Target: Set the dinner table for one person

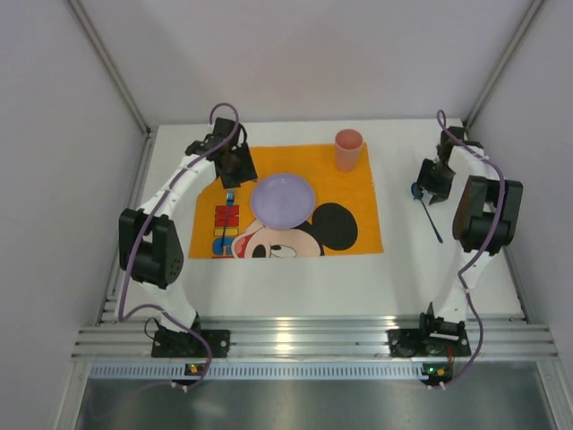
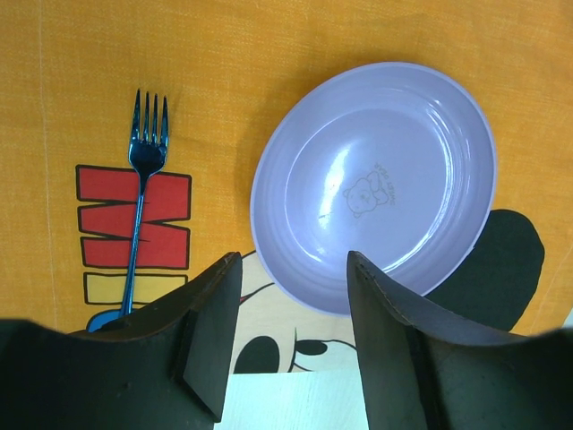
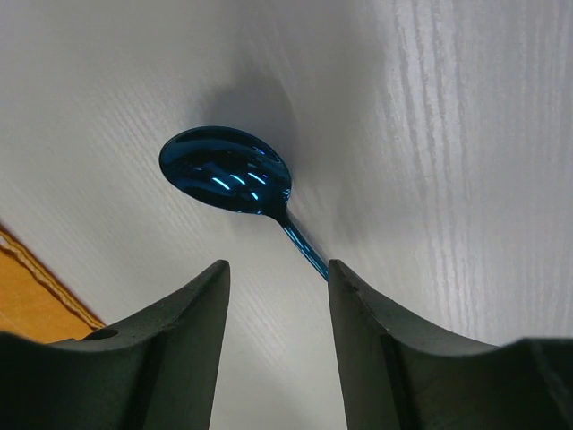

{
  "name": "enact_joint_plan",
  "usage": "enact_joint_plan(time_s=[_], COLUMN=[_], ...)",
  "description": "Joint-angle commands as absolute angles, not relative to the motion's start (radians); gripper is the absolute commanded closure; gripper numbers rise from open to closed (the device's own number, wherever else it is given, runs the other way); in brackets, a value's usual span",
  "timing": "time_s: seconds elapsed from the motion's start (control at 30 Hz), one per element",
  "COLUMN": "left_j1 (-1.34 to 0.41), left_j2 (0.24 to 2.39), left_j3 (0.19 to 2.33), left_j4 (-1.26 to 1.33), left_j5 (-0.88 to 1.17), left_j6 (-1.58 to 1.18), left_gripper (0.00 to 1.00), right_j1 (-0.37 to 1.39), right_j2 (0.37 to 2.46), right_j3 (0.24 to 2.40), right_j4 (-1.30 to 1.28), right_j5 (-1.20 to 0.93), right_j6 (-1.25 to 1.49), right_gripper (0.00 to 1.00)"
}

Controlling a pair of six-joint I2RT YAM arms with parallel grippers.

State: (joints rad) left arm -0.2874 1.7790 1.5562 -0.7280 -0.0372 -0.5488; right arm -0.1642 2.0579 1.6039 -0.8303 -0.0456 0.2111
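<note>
The white dinner table (image 1: 295,287) carries an orange mouse-print placemat (image 1: 358,193). A purple plate (image 1: 283,199) lies on the mat's middle and a pink cup (image 1: 348,149) stands at its far right corner. A blue fork (image 2: 143,206) lies on the mat left of the plate (image 2: 376,184). A blue spoon (image 1: 430,210) lies on the bare table right of the mat. My left gripper (image 2: 294,269) is open and empty, above the mat's far left part (image 1: 236,168). My right gripper (image 3: 277,269) is open and empty just over the spoon (image 3: 226,170), whose handle runs behind its right finger.
A silver ridged rail (image 1: 313,340) runs along the near edge, with both arm bases on it. White walls close the table on the left, right and back. Bare white table lies between the mat and the rail.
</note>
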Motion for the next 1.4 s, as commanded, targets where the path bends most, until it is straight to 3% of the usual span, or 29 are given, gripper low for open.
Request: enact_joint_plan(time_s=[0.0,0.43,0.53,0.67,1.0,1.37], left_j1=[-0.284,-0.268,-0.265,-0.261,-0.247,-0.233], left_j2=[1.804,1.832,1.844,1.852,1.868,1.871], left_j3=[1.603,1.634,1.641,1.655,1.660,1.660], left_j4=[-0.739,-0.749,-0.753,-0.758,-0.761,-0.764], left_j5=[-0.026,-0.022,-0.017,-0.012,-0.005,0.029], left_j6=[-0.529,-0.505,-0.500,-0.495,-0.492,-0.494], left_gripper=[0.44,0.44,0.44,0.44,0.45,0.45], right_j1=[-0.141,-0.138,-0.130,-0.103,-0.037,0.050], right_j2=[2.086,2.121,2.132,2.140,2.220,2.158], right_j3=[1.611,1.608,1.605,1.600,1.677,1.812], right_j4=[-0.848,-0.841,-0.841,-0.842,-0.903,-0.994], right_j5=[-0.020,0.035,0.029,0.069,0.166,0.170], right_j6=[0.206,0.225,0.232,0.224,0.198,0.215], right_gripper=[0.52,0.62,0.70,0.73,1.00,1.00])
